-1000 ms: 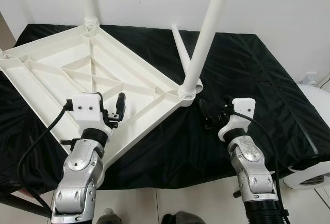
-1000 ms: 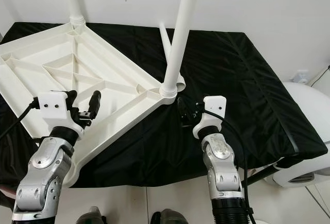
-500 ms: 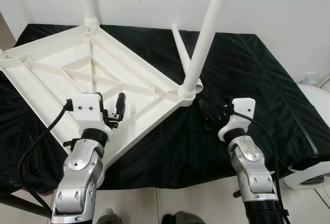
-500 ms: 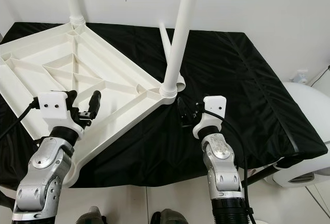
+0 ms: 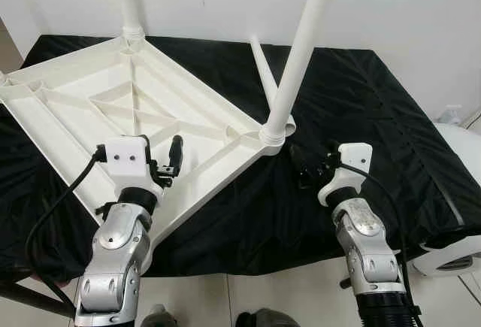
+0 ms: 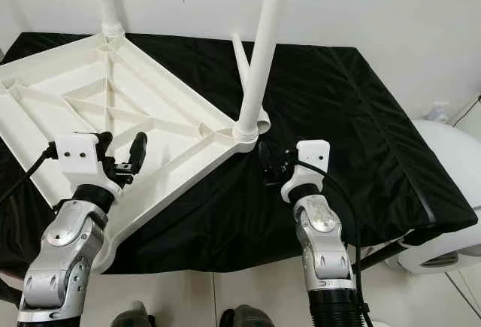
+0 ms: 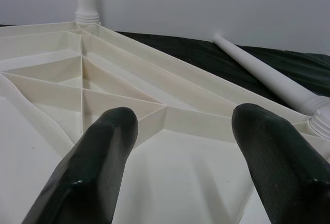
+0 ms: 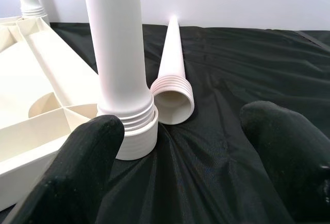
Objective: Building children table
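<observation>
One white ribbed plastic tabletop (image 5: 113,109), lying upside down. Two white plastic tube legs standing upright in its corner sockets: one at the far corner (image 5: 129,4), one at the near right corner (image 5: 297,56). One loose white tube leg (image 8: 171,64) lying on the one black cloth-covered counter (image 5: 361,109). Two black two-fingered tools: left (image 5: 167,163), right (image 5: 310,166).

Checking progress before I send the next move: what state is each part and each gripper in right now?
Tabletop: upside down on the black cloth, ribs facing up.
Near leg: standing in its corner socket.
Far leg: standing in its corner socket.
Loose leg: lying on the cloth, threaded end open, not fitted.
Left gripper: open, over the tabletop, holding nothing.
Right gripper: open, facing the near leg's base, holding nothing.
</observation>
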